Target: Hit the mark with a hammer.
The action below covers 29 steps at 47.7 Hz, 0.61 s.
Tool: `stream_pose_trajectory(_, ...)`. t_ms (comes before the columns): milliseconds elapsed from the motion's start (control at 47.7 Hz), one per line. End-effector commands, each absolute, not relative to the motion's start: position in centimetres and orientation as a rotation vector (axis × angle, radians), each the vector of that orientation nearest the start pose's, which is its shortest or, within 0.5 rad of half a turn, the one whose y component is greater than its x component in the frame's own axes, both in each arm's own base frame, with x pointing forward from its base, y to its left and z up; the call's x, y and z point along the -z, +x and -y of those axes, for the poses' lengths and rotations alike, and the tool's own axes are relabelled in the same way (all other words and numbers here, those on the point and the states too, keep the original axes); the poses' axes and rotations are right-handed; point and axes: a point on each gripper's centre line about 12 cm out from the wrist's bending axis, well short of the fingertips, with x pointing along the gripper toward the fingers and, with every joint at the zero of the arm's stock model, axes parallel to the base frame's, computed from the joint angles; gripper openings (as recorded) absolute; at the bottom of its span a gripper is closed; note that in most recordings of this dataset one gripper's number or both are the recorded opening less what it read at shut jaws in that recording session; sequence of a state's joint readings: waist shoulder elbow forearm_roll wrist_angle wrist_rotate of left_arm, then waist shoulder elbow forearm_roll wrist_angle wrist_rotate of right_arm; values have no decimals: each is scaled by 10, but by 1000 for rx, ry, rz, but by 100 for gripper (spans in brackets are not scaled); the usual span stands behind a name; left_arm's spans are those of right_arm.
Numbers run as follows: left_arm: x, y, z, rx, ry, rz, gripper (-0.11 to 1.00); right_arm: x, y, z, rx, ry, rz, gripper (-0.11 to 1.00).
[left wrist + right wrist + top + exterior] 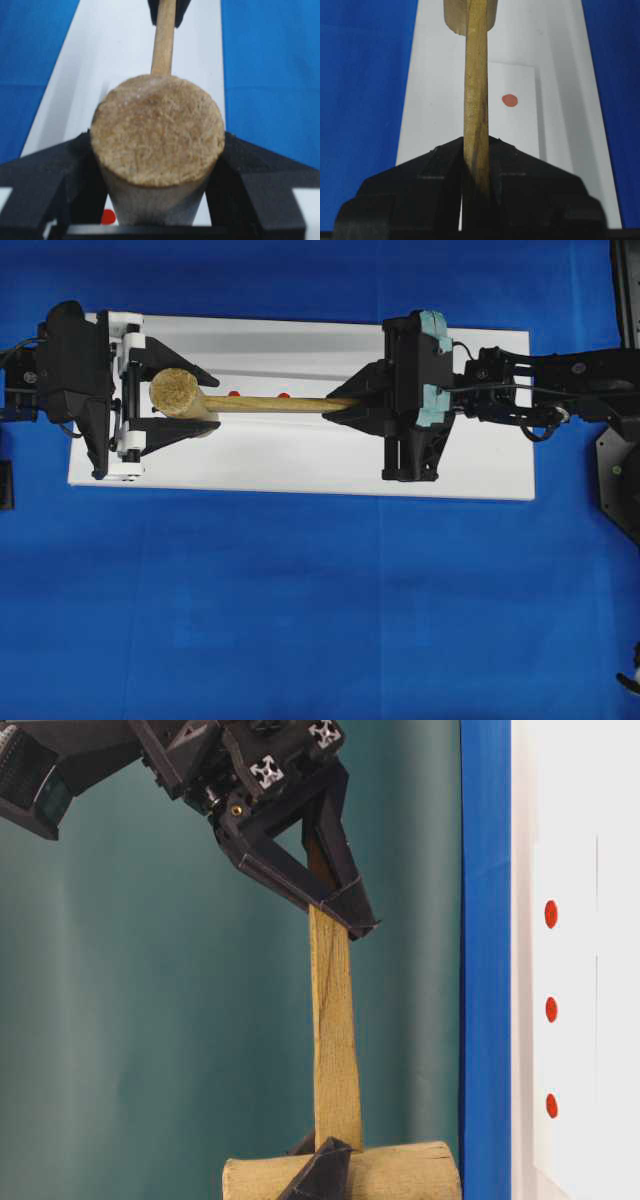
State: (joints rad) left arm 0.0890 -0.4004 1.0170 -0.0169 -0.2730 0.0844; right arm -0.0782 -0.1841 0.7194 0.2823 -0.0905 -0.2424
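The hammer [175,392] is held level above the white block [300,455], its head to the left and its handle [280,403] running right. My right gripper [336,406] is shut on the end of the handle [476,100]. My left gripper [213,402] has a finger against each side of the thick head [157,130]. The mark [551,1009] is the middle of three red dots; from overhead the mark [233,393] lies just beside the handle. An outer dot [107,216] peeks out under the head.
The white block lies on a blue cloth [300,620] that covers the table. A black fixture [620,480] stands at the right edge. One red dot [509,100] shows right of the handle in the right wrist view.
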Motion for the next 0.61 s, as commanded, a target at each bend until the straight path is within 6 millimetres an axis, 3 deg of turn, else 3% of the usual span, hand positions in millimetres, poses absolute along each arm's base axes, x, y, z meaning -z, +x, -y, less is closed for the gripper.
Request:
stream_pose_trajectory(0,-220,295,-27,-83,54,-328,45,-251,371,32,112,47,-373,2)
stream_pose_trajectory(503,-220,295,-28,-86,46,-328,45,-252,372,32,113,55,-373,2)
stream_pose_trajectory(587,-221,295,-28,-87,43,-326,45,-252,372,32,114,61,-373,13)
